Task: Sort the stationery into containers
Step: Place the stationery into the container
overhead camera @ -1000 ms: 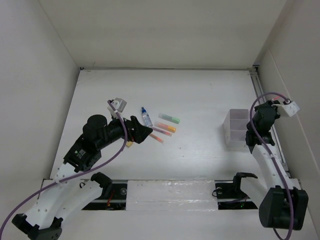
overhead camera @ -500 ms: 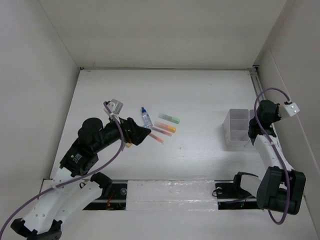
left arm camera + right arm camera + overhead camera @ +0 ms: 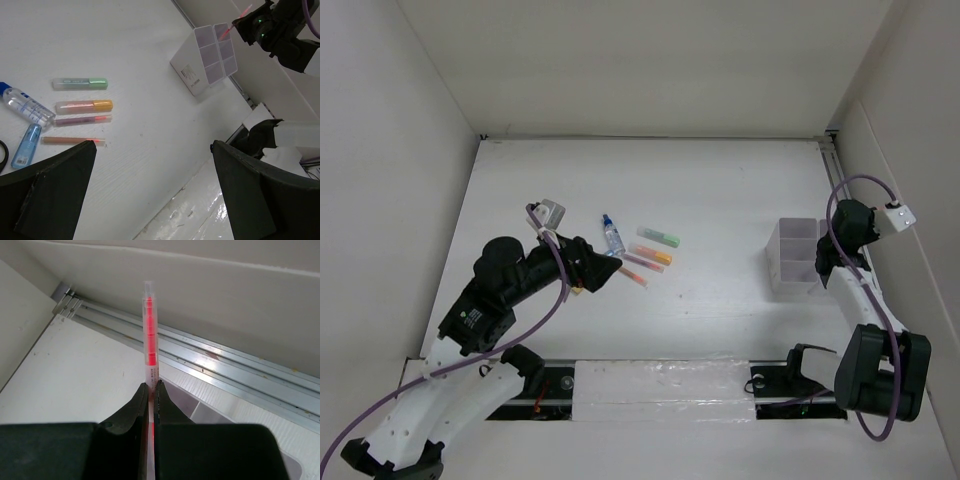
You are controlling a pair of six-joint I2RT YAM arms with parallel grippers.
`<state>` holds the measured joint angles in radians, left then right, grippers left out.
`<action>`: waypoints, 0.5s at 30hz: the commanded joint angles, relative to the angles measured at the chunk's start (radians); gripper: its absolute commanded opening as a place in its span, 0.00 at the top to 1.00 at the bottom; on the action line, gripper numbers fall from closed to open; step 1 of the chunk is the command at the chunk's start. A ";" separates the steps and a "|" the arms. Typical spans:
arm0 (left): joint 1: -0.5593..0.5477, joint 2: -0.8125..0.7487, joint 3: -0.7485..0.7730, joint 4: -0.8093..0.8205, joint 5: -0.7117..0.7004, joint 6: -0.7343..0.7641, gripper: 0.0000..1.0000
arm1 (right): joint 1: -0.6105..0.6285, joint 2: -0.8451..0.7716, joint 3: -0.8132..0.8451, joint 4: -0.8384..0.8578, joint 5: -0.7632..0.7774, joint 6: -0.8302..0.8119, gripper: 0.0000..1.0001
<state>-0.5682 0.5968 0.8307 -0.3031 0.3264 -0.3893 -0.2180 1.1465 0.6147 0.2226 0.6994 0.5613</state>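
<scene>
Right wrist view: right claw [image 3: 150, 388] is clenched on the orange-red pen [image 3: 149, 335], now swung above the organiser [image 3: 788, 262] just beneath it; drop judged imminent. Left claw [image 3: 153, 146] hangs released, green marker [image 3: 80, 83] just ahead on the desk [image 3: 720, 190].

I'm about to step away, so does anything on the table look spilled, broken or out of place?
Nothing stands out. The markers, pens and glue bottle lie flat in a tidy cluster, intact and unspilled, just not sorted yet. The organiser stands upright, and the right gripper is shut on a red pen over it.
</scene>
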 commanded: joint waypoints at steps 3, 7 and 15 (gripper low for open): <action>-0.002 -0.017 -0.002 0.048 0.017 0.018 0.00 | 0.006 0.009 0.039 0.047 0.011 -0.017 1.00; -0.002 -0.017 -0.002 0.048 0.017 0.018 0.00 | 0.025 0.009 0.039 0.047 0.022 -0.026 1.00; -0.002 -0.017 -0.002 0.048 0.026 0.018 0.00 | 0.065 -0.010 0.039 0.047 0.043 -0.035 0.83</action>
<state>-0.5682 0.5896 0.8307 -0.3031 0.3344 -0.3893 -0.1734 1.1580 0.6147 0.2249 0.7090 0.5385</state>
